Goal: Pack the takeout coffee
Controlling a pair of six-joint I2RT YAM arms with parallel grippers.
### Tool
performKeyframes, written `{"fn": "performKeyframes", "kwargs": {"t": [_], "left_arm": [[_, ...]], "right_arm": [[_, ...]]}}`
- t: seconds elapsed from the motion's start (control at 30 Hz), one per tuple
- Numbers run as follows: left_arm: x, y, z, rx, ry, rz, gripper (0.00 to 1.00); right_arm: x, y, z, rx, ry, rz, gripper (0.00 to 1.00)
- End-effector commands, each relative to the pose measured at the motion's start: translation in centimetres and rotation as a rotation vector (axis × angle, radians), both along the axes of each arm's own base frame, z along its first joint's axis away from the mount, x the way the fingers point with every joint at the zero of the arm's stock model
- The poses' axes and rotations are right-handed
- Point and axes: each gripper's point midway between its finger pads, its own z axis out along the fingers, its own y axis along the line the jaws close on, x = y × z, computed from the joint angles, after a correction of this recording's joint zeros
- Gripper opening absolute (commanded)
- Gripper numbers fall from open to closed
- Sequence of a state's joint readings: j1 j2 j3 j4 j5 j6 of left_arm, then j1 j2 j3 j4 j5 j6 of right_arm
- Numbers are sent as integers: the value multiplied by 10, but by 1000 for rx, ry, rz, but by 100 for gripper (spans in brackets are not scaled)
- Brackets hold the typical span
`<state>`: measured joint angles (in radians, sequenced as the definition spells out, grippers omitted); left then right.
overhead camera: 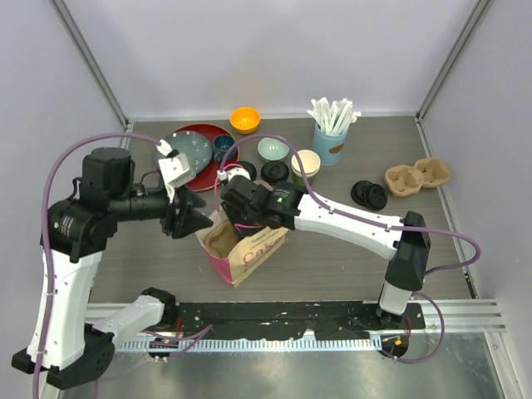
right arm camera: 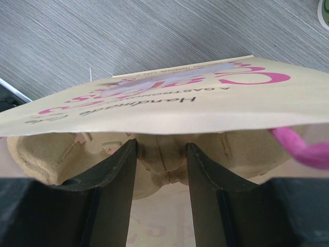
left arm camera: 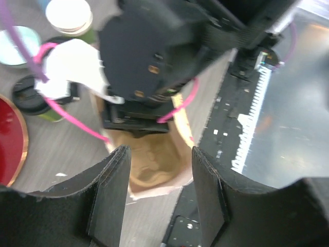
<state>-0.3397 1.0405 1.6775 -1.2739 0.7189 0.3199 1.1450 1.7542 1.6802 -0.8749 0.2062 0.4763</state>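
Progress early: pulp carrier [right arm camera: 41,154] lay inside paper bag [overhead camera: 253,253]. Right gripper [right arm camera: 160,149] reached into bag, jaws apart astride carrier's middle rib. Left gripper [left arm camera: 158,154] hung at bag mouth, jaws apart, holding nothing. Cups stood outside bag on table [overhead camera: 150,266]: open cup [overhead camera: 305,164], two lidded cups [left arm camera: 31,95]. Left to do: lid the open one, load them all.

Left gripper [left arm camera: 160,154]: points right, fingers partly apart.
Right gripper [right arm camera: 159,152]: angled downward, fingers narrowly apart; grip unclear.

Top view looks down on the whole table [overhead camera: 332,266]; both wrist views (very close) peer into the paper bag [overhead camera: 245,252].
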Motion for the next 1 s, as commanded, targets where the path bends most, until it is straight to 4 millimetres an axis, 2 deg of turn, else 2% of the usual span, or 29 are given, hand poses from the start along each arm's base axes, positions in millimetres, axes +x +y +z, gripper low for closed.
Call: {"fn": "performKeyframes", "kwargs": {"t": [0.0, 0.03, 0.1, 0.13, 0.27, 0.43, 0.67, 0.8, 0.87, 0.97], "left_arm": [[-24, -24, -9, -124, 127, -158, 54], [-21, -25, -19, -122, 158, -137, 54], [-6, -30, -20, -136, 129, -108, 54], [0, -31, -29, -127, 150, -81, 54], [18, -39, -33, -140, 110, -51, 55], [19, -51, -33, -150, 92, -82, 55], [2, -58, -44, -144, 109, -168, 55], [18, -57, -59, -83, 67, -102, 55], [18, -59, -60, -82, 63, -115, 54], [15, -62, -59, -89, 67, -131, 47]], "right_arm": [[1, 9, 9, 71, 9, 1, 1], [0, 11, 10, 81, 16, 7, 1], [1, 12, 7, 80, 21, 7, 1], [1, 14, 8, 86, 26, 9, 1], [3, 16, 9, 103, 36, 1, 1], [4, 19, 7, 106, 47, -2, 1], [7, 20, 6, 111, 57, -14, 1], [9, 24, 9, 118, 58, -15, 1], [8, 25, 9, 117, 58, -13, 1], [8, 25, 8, 117, 62, -13, 1]]}}
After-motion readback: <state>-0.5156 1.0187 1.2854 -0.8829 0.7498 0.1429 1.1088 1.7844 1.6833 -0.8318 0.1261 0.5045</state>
